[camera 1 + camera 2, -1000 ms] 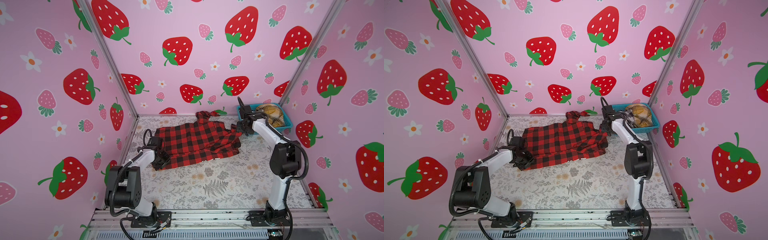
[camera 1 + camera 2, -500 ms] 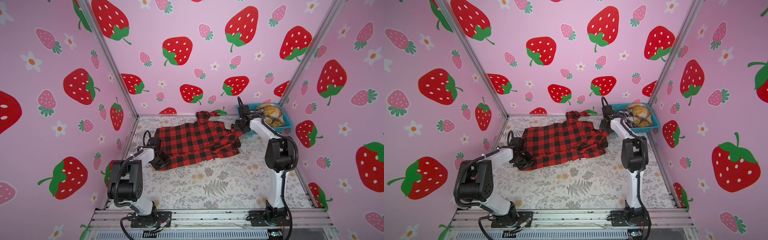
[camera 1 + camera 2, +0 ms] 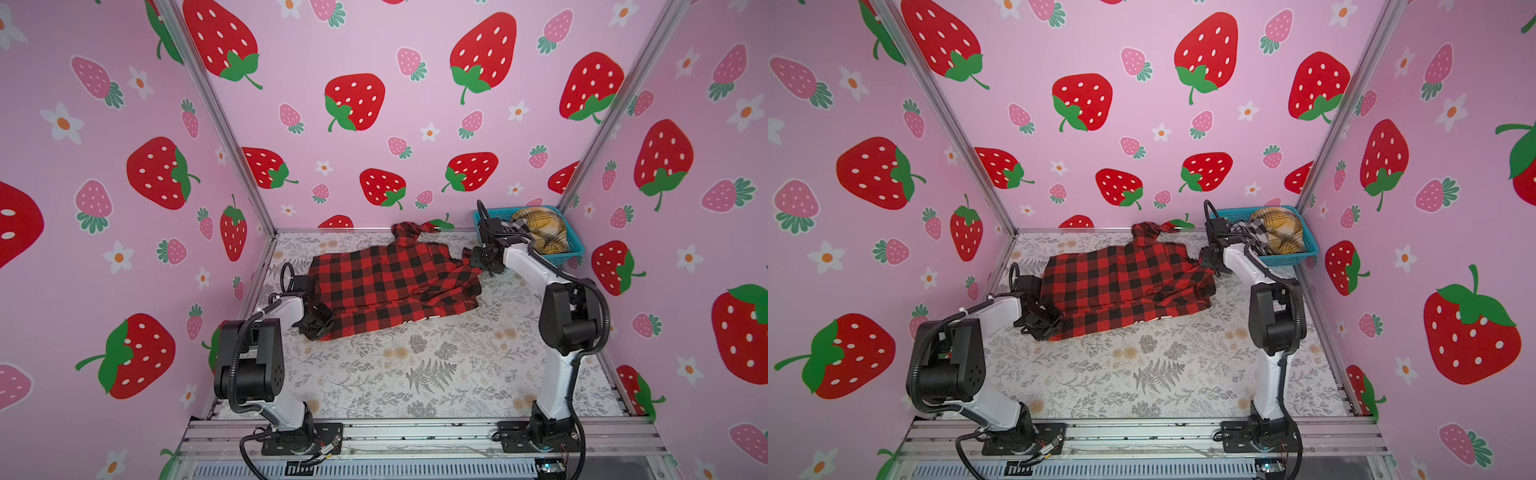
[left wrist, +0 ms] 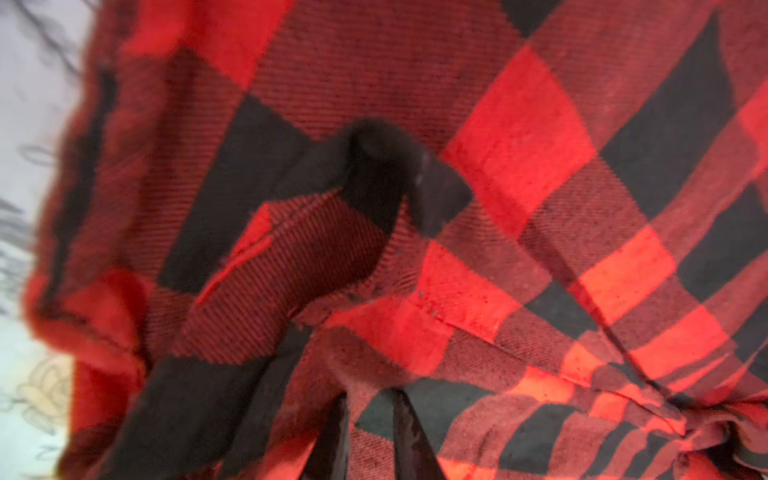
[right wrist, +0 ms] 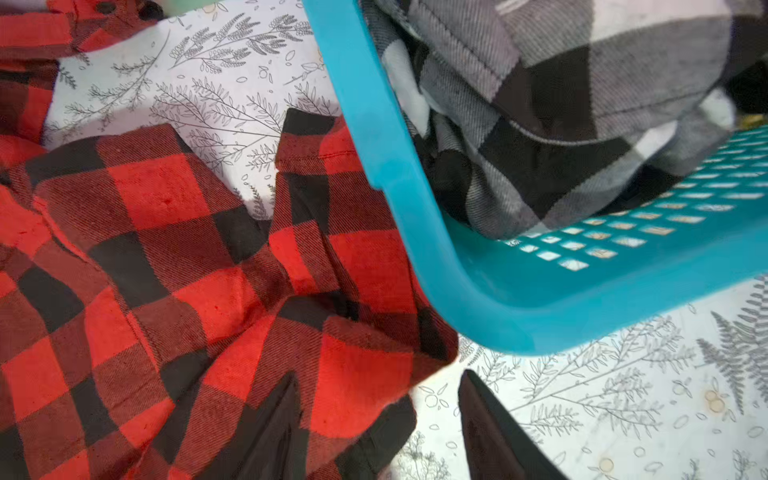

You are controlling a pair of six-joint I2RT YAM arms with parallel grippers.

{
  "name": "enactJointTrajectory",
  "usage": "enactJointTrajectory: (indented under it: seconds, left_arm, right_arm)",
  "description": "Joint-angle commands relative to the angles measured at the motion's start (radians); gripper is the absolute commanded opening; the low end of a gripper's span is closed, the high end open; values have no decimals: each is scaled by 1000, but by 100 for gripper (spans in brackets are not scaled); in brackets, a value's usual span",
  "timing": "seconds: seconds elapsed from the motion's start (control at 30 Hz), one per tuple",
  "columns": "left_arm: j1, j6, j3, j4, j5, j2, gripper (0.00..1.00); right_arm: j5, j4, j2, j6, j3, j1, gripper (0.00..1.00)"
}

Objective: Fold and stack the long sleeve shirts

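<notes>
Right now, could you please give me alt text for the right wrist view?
A red shirt lies rumpled on the floral table beside a turquoise basket holding a black-and-white shirt. The open right end effector straddles the red shirt's corner.

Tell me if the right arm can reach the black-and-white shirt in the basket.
Likely yes: right gripper is beside the open-topped basket, and the black-and-white shirt lies exposed at that edge.

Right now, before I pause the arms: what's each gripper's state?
Left gripper: still closing on the red-and-black shirt.
Right gripper: open over that shirt's edge, holding nothing.
</notes>
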Motion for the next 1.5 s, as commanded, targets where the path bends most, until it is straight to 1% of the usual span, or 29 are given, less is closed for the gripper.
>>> enactJointTrajectory:
  seconds: [0.0,0.07,0.13,0.23,0.37,0.43,0.47,0.5,0.53,0.57,0.6,0.63,0.7,0.8,0.87,1.0,1.07,1.1,1.17,1.2,1.23,1.33,1.4,1.47]
  left_arm:
    - [27,14,-31,-22,-76,51,21]
    - [37,16,-27,-25,-85,58,20]
    - [44,24,-19,-35,-94,70,19]
    - [53,29,-11,-48,-93,76,18]
    - [55,31,-14,-51,-94,66,17]
    - [54,34,-19,-50,-123,62,17]
    - [54,34,-20,-51,-122,62,17]
    - [54,34,-21,-50,-123,64,17]
    - [55,33,-23,-49,-123,65,16]
    - [54,34,-22,-49,-121,65,16]
    - [54,34,-20,-49,-121,65,15]
    - [54,34,-18,-52,-121,65,15]
    - [54,36,-14,-55,-124,61,15]
    - [54,36,-14,-55,-125,57,14]
    - [54,36,-15,-54,-119,56,14]
    - [54,32,-21,-48,-110,54,14]
    - [54,31,-21,-48,-105,53,15]
    - [54,31,-21,-47,-106,52,16]
    - [54,31,-20,-45,-107,49,20]
    - [52,33,-19,-44,-83,46,22]
    - [52,33,-16,-46,-72,42,24]
    - [47,38,0,-65,-57,14,31]
    - [32,47,24,-84,-59,-25,39]
    - [1,62,64,-106,-62,-68,45]
  right_arm:
    - [50,-5,-26,32,-46,11,61]
    - [38,37,-54,48,-102,13,63]
    - [-7,76,-68,58,-143,13,63]
    - [-57,105,-44,59,-140,13,59]
    - [-93,148,-11,68,-115,13,58]
    - [-104,162,7,70,-85,13,57]
    - [-107,163,15,70,-71,13,55]
    - [-108,167,25,70,-52,13,47]
    - [-109,168,38,68,-32,13,34]
    - [-106,160,48,65,-12,13,24]
    - [-97,141,58,58,20,14,15]
    - [-95,123,62,51,49,17,9]
    - [-86,97,48,36,97,33,3]
    - [-60,76,4,4,150,86,2]
    - [-42,51,-11,-7,182,142,2]
    - [5,17,0,26,203,281,6]
    - [-4,18,21,66,195,355,9]
    - [-8,19,34,85,194,394,15]
    - [-14,13,58,106,207,474,36]
    - [-7,4,67,110,218,514,43]
    - [0,-9,71,111,229,552,47]
    - [34,-59,54,113,239,617,60]
    - [48,-105,25,114,227,623,65]
    - [81,-133,-23,104,197,621,68]
